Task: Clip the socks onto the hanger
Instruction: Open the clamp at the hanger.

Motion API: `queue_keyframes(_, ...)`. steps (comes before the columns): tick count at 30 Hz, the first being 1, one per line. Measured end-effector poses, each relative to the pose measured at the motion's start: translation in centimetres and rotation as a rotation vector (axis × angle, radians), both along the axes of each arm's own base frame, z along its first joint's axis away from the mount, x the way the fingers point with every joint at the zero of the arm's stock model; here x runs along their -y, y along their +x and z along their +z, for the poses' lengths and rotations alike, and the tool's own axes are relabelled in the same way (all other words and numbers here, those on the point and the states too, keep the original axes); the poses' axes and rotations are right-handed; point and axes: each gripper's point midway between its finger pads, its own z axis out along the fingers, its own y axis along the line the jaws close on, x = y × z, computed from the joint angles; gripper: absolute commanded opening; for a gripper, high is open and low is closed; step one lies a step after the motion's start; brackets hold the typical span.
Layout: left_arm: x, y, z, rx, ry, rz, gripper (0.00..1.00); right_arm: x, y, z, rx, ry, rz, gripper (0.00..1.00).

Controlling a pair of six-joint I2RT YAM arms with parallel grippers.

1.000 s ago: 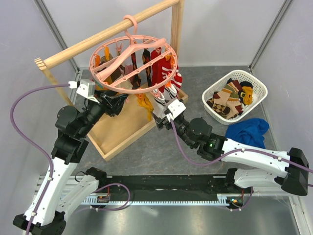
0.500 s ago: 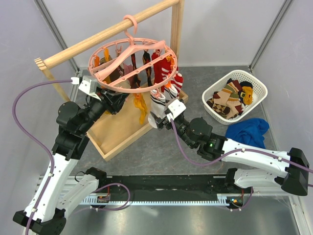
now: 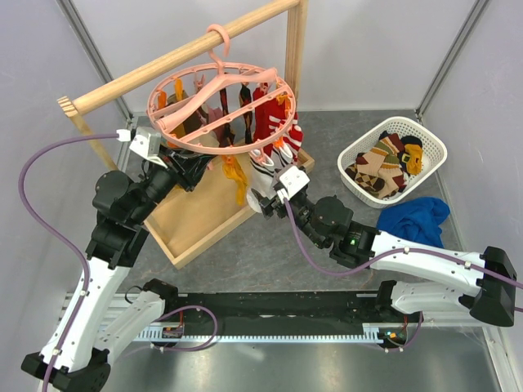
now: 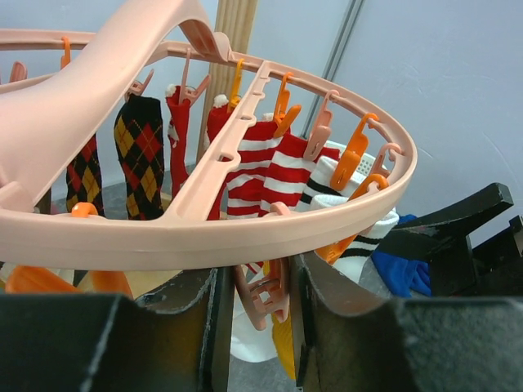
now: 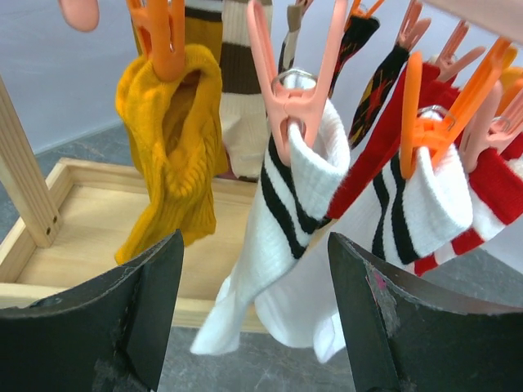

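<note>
The salmon-pink hanger [image 3: 214,77] hangs by its hook from the wooden rail, with several socks clipped round its ring [image 4: 204,237]. My left gripper [image 3: 196,167] is up under the ring's near-left rim. In the left wrist view its jaws [image 4: 257,327] stand narrowly apart on either side of a pink clip [image 4: 263,298], squeezing it. My right gripper [image 3: 263,198] is wide open and empty just below a white sock with black stripes [image 5: 278,245], which a pink clip [image 5: 288,106] holds. A mustard sock [image 5: 167,163] hangs to its left.
A white basket [image 3: 433,143] at the right holds more socks [image 3: 380,167]. A blue cloth [image 3: 413,219] lies in front of it. The wooden rail [image 3: 163,65] and its wooden base tray [image 3: 204,216] stand under and behind the hanger.
The hanger has swung slightly left and its socks have shifted. My left wrist has risen a little. The right gripper has hardly moved.
</note>
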Motion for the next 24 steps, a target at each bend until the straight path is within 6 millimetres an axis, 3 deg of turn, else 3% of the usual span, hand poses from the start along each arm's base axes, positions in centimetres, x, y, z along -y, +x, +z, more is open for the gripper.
queue_keyframes(6, 0.4, 0.9, -1.1, -0.016, 0.025, 0.0, 0.02, 0.1, -0.2, -1.4, -0.074, -0.047, 0.002, 0.79)
queue_keyframes(11, 1.4, 2.3, -3.7, -0.052, 0.07, 0.011, 0.02, 0.5, -0.5, -0.8, -0.165, -0.055, -0.008, 0.79)
queue_keyframes(15, 1.8, 3.7, -5.6, -0.08, 0.095, 0.041, 0.02, 1.7, -0.1, -1.8, -0.27, -0.066, -0.052, 0.79)
queue_keyframes(19, 1.7, 4.1, -6.0, -0.066, 0.096, 0.062, 0.02, 4.2, 0.9, -4.2, -0.382, -0.106, -0.141, 0.79)
queue_keyframes(24, 1.4, 3.9, -5.9, -0.039, 0.091, 0.072, 0.02, 10.6, 4.1, -5.7, -0.5, -0.111, -0.361, 0.79)
